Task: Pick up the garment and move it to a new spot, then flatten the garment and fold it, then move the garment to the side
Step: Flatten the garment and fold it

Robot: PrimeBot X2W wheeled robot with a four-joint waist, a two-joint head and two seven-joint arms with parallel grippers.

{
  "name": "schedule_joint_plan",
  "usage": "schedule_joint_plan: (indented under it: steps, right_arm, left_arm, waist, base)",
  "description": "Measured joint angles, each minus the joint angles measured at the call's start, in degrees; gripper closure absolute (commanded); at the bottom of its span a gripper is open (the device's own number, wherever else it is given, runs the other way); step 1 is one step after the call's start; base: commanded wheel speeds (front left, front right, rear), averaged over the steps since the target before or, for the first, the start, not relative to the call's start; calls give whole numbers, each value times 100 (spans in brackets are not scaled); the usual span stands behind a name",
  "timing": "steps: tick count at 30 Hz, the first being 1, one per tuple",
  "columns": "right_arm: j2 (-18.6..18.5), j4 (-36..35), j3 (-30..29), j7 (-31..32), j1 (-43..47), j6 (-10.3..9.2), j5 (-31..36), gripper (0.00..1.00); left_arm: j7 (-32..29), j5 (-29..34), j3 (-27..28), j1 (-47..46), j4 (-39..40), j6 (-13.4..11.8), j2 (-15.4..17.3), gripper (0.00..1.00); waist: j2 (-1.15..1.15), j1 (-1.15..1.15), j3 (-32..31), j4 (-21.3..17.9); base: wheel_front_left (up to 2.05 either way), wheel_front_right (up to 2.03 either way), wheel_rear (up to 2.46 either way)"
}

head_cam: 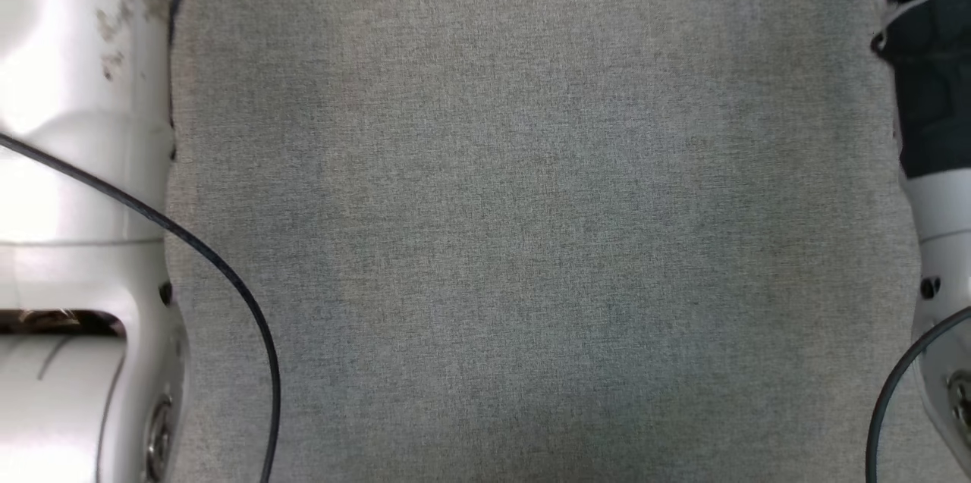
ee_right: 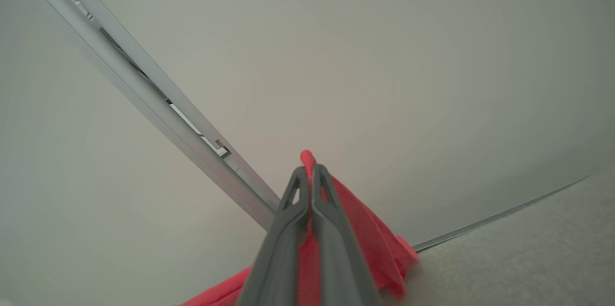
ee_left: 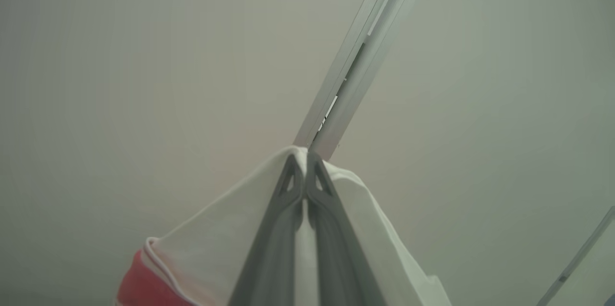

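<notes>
The garment is white and red cloth. In the left wrist view my left gripper (ee_left: 305,171) is shut on a white part of the garment (ee_left: 216,243), which drapes down both sides of the fingers, with a red band at the lower left. In the right wrist view my right gripper (ee_right: 311,182) is shut on a red part of the garment (ee_right: 370,238), a small fold poking out above the fingertips. Both grippers point roughly level toward a pale wall. The head view shows my pale left forearm (head_cam: 76,164) and right forearm (head_cam: 937,164) at the sides.
A grey fabric-covered table (head_cam: 531,225) spreads across the head view. A pale metal rail (ee_left: 365,46) runs up the wall behind the left gripper, and the same kind of rail (ee_right: 144,94) crosses the right wrist view. The table edge (ee_right: 504,214) shows at lower right.
</notes>
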State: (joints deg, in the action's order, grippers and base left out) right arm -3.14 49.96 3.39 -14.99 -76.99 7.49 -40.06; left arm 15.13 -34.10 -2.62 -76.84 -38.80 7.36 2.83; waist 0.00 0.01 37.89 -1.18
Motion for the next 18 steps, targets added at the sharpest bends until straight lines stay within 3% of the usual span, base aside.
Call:
schedule_joint_plan:
  steps: [18]
  right_arm:
    - [-186, 586, 970, -2, 1844, 0, -918, 100]
  left_arm:
    - [0, -147, -265, 2251, -690, 1, -11, 100]
  waist:
    - [0, 0, -1322, 34]
  base:
    - [0, 0, 0]
